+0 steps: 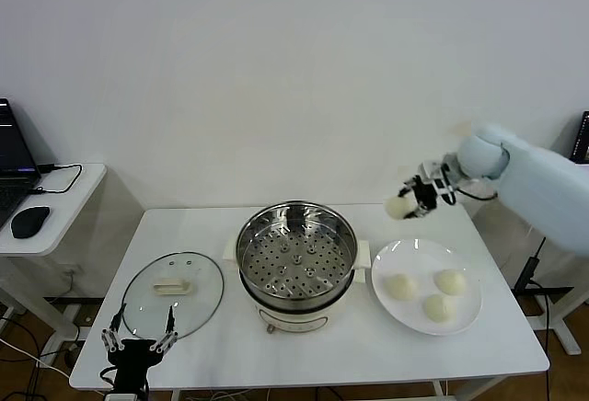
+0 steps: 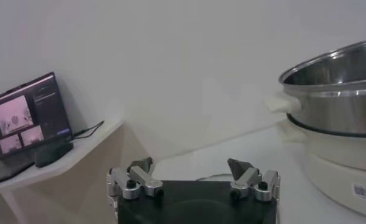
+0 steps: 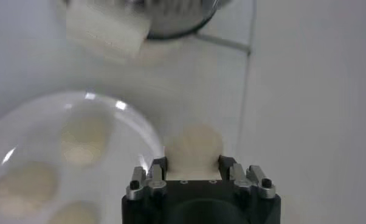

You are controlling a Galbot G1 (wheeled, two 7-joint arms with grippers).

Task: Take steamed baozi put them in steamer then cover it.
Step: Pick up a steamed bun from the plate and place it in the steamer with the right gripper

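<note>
My right gripper [image 1: 405, 204] is shut on one cream-white baozi [image 1: 398, 207] and holds it in the air above the table, to the right of the steamer [image 1: 296, 252]. In the right wrist view the baozi [image 3: 193, 150] sits between the fingers. Three more baozi [image 1: 438, 307] lie on a white plate [image 1: 388, 263]. The steamer is open, its perforated tray bare. The glass cover [image 1: 172, 294] with its cream handle lies flat on the table left of the steamer. My left gripper [image 1: 138, 340] is open at the table's front edge, just by the cover.
A side table [image 1: 64, 200] at the far left holds a laptop [image 1: 11, 166] and a mouse [image 1: 28, 222]. In the left wrist view the steamer's wall [image 2: 335, 100] stands on its cream base. The white wall is close behind the table.
</note>
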